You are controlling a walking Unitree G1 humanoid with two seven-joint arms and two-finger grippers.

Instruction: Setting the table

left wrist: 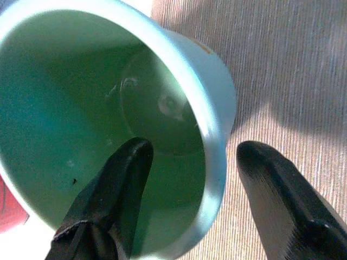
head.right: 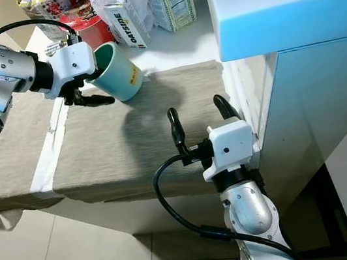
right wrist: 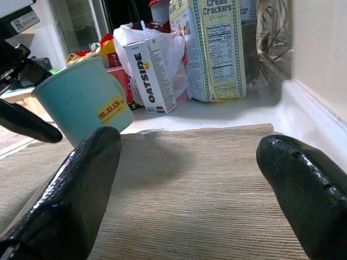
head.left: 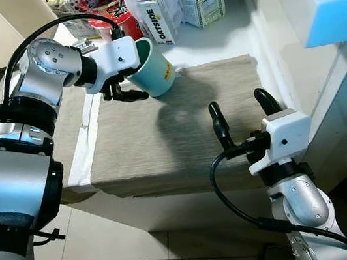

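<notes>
Two claws are over the desk (head.left: 226, 42). The left claw (head.left: 128, 88) is open around the rim of a teal cup (head.left: 154, 67), one finger inside and one outside, with the cup tilted at the far edge of the grey cloth (head.left: 174, 136). The right claw (head.left: 241, 112) hovers released above the cloth's near side.

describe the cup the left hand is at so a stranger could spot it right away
Start at the grey-beige table mat on the white counter and go to its far edge, in front of the cartons and snack packs. There the left hand is open around a tilted teal cup, one finger inside its rim. It is the only plain teal thing there, with a small yellow label on its side, unlike the printed OATSIDE carton behind it.
</notes>
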